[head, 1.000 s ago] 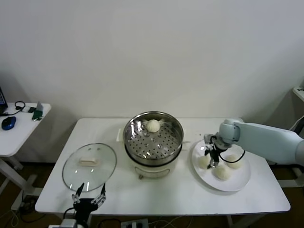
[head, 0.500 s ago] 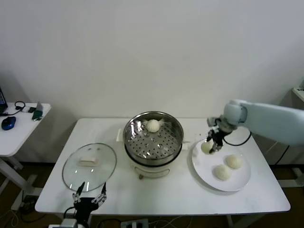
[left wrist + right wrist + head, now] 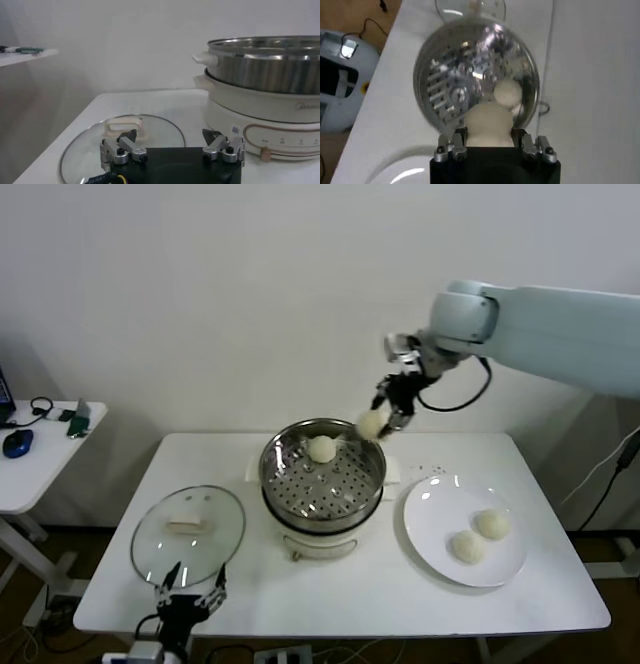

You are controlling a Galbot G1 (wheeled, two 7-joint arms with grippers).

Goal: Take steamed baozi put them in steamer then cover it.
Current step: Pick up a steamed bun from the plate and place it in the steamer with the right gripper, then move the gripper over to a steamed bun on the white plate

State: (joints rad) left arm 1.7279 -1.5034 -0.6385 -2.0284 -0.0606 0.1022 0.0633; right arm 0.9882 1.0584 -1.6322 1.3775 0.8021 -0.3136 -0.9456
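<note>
Right gripper [image 3: 385, 420] clenched on baozi [image 3: 371, 424], high above far right rim of steamer [image 3: 322, 476]. One bun [image 3: 321, 448] already on tray at far side, two on plate [image 3: 432, 529] at right. Risk: released too high or over rim, bun bounces out or lands on seated bun. Left gripper [image 3: 186, 597] spread wide, idle near lid [image 3: 188, 534] at near left.

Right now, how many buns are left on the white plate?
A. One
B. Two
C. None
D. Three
B: two buns lie on the plate, one sits in the steamer, and the right hand holds a fourth above the steamer's rim.
</note>
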